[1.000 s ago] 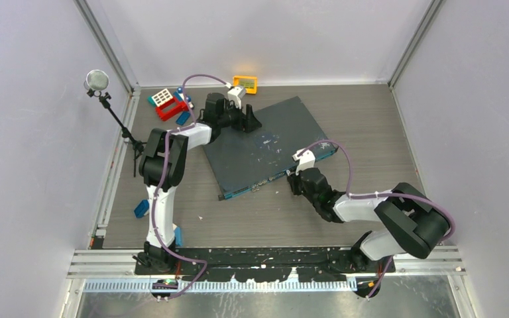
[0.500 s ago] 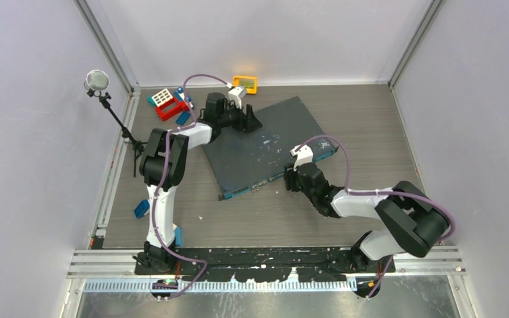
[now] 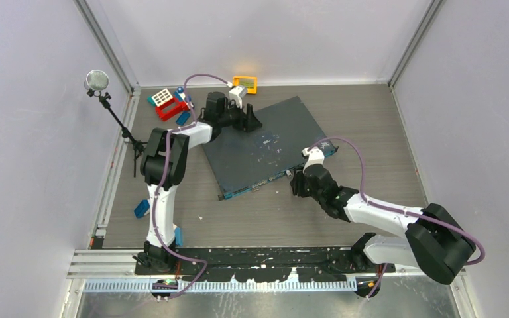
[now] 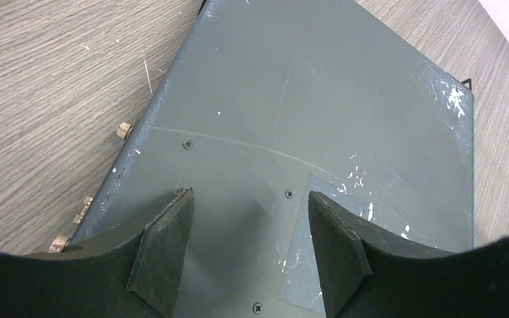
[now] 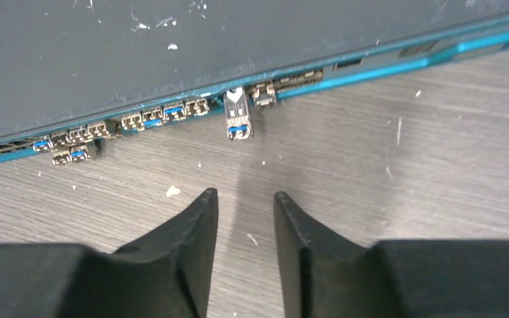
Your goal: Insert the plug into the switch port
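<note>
Got the big dark-grey switch box (image 3: 265,149) flat on the surface (image 3: 371,132), teal face (image 5: 397,66) toward the right jaws. Plug (image 5: 238,119) sticking out of a switch port (image 5: 236,91) dead ahead of them, bare surface between. Orange-yellow box (image 3: 244,83) off behind. Right jaws partly open, empty; left jaws wide over the box top, gripping nothing.

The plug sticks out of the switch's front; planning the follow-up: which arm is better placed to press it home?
Right: the right gripper, open, lines up with the plug at the blue front; the left gripper is over the switch top, away from it.
</note>
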